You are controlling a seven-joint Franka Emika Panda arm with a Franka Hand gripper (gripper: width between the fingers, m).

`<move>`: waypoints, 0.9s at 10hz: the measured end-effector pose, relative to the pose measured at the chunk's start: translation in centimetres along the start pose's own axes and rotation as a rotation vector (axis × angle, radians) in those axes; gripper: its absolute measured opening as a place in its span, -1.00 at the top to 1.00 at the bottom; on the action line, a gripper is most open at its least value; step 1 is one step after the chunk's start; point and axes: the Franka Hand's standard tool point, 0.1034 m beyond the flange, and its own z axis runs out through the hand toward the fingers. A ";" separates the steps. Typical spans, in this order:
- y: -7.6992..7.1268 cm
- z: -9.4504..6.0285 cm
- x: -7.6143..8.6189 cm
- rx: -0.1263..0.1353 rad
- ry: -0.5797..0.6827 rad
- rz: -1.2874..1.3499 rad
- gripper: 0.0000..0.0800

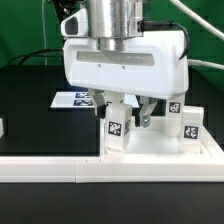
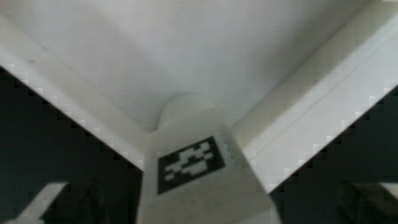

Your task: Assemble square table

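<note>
Exterior view gives me the hand [image 1: 127, 110] low over the square table [image 1: 160, 147], jaws spread around a tagged leg [image 1: 116, 125] standing on that slab without clamping it; another leg [image 1: 189, 124] stands upright near the slab's far corner, on the same slab

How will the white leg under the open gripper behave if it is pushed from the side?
The leg stands upright and narrow on the tabletop, so it may tip if not yet fixed. It looks like stiff plastic, probably light. The gripper is open.
</note>
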 end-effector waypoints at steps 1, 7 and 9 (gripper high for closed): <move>0.0 0.1 -0.1 -0.001 -0.001 0.036 -0.40; 0.3 0.2 -0.1 0.004 -0.016 0.690 0.27; 0.1 0.3 0.0 0.068 -0.103 1.075 0.27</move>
